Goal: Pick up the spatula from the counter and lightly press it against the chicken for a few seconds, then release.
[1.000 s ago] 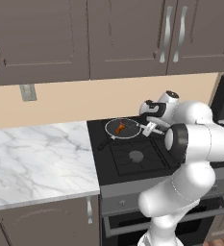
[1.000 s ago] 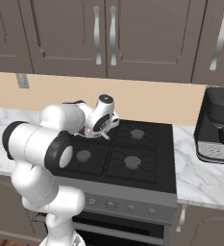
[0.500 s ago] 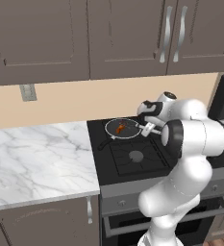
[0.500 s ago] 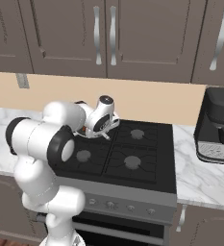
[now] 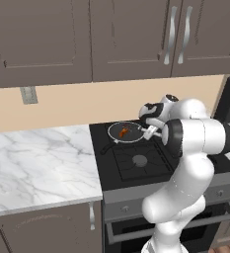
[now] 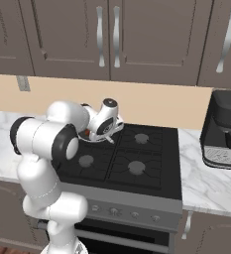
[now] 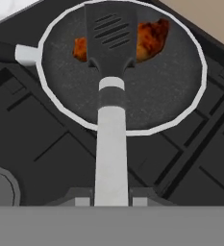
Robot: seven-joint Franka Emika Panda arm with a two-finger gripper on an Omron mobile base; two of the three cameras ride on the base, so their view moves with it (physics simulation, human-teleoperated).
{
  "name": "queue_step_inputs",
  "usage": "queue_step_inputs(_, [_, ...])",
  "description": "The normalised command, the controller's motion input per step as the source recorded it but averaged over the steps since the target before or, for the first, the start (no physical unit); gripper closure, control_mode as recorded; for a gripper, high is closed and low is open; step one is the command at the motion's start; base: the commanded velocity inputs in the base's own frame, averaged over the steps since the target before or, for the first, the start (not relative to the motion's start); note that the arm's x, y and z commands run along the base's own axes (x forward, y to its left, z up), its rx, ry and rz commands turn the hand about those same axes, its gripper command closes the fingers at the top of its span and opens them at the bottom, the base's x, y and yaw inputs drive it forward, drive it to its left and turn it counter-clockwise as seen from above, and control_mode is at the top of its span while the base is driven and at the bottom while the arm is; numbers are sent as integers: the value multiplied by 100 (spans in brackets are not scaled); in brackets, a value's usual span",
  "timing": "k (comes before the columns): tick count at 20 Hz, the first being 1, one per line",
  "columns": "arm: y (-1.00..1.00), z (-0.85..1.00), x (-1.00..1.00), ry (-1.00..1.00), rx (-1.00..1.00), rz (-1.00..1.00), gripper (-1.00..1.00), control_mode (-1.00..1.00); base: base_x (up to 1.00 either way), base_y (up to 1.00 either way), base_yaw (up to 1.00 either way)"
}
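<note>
Set against the picture of a second ago, the claw [image 7: 111, 201] has barely shifted, perhaps a shade lower, while the elbow [image 5: 195, 136] behind it has swung a little; pan and chicken lie as they did. The claw is clamped tight on the pale handle of the spatula [image 7: 111, 144], gripping it near its rear end, so the tool runs straight out ahead. At the far end the dark slotted blade lies across the middle of the chicken [image 7: 152, 36], which shows browned on both sides of the blade; whether the blade truly bears on the meat I cannot tell. The chicken sits in the far half of the pan [image 7: 180, 101], on the stove [image 7: 41, 153] just ahead of the claw. The likely trouble is that with so long a lever held at its end, a firm downward push could make the handle pivot in the grip. It could also shove the chicken sideways and skate the pan along. Letting go here would probably tip the handle over the rim onto the stove.
</note>
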Motion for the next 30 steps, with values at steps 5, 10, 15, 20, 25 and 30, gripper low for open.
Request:
queue_step_inputs(5, [0,-7,21,0,0,0,100,-100,0,0,0])
queue_step_inputs(10, [0,-12,20,0,0,0,100,-100,0,0,0])
queue_step_inputs(15, [0,-10,19,0,0,0,100,-100,0,0,0])
queue_step_inputs(20, [0,-14,16,0,0,0,100,-100,0,0,0])
queue_step_inputs(25, [0,-12,14,0,0,0,100,-100,0,0,0])
queue_step_inputs(30, [-1,-9,6,0,0,0,100,-100,0,0,0])
